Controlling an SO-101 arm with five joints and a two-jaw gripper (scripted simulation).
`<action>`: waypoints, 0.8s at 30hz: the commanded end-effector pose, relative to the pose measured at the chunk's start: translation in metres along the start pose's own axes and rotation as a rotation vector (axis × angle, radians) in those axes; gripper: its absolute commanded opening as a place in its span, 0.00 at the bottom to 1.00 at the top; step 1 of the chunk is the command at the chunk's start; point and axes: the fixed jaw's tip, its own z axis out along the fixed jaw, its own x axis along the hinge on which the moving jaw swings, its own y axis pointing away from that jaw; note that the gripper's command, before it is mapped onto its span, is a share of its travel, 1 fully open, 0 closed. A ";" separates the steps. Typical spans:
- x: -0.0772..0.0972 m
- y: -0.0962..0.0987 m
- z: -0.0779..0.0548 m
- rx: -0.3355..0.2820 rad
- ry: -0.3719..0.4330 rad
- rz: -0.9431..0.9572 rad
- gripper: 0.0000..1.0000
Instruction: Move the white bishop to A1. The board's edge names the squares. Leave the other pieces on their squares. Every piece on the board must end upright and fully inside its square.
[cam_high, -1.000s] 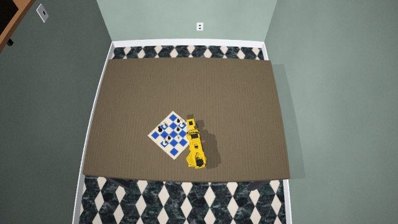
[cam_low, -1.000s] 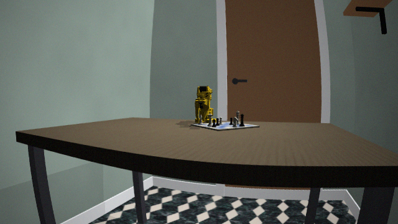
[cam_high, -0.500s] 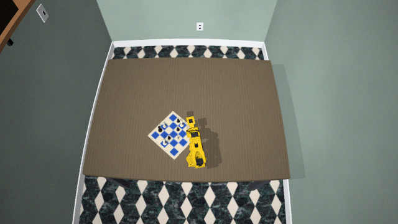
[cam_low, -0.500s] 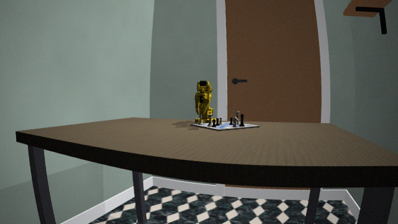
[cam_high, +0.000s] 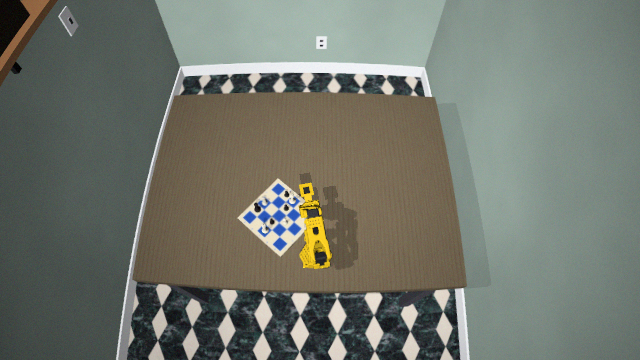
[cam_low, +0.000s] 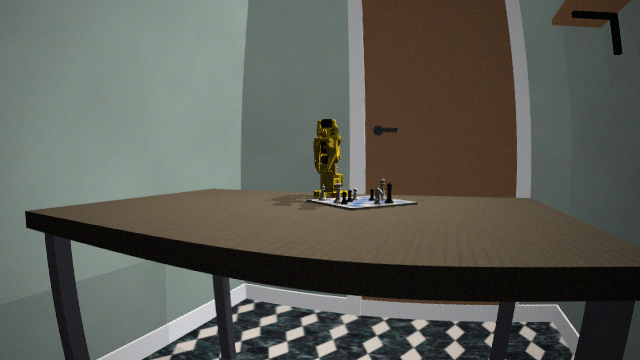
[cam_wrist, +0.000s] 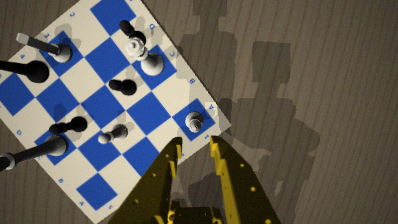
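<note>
The white bishop (cam_wrist: 195, 121) stands upright on the blue corner square by the letter A, at the near right corner of the small blue-and-cream chessboard (cam_wrist: 182, 67) (cam_high: 245, 218) (cam_low: 400, 202). My gripper (cam_wrist: 196, 144) hovers above and just short of it. Its yellow jaws are nearly closed with a narrow gap, and nothing is between them. The bishop stands clear of both fingertips. The yellow arm (cam_high: 314, 240) (cam_low: 327, 150) rises beside the board's right edge and hides the corner square in the overhead view.
Several other black and white pieces stand on the board, among them a white piece (cam_wrist: 150, 62) and a black pawn (cam_wrist: 124, 86) two to three squares from the bishop. The brown table (cam_high: 390, 190) stretches to the right and back of the board.
</note>
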 end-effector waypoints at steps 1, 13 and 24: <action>-0.002 0.001 -0.005 -0.006 0.006 0.000 0.10; -0.004 0.001 -0.008 -0.004 0.007 0.003 0.10; -0.011 -0.022 -0.010 0.074 0.043 0.133 0.14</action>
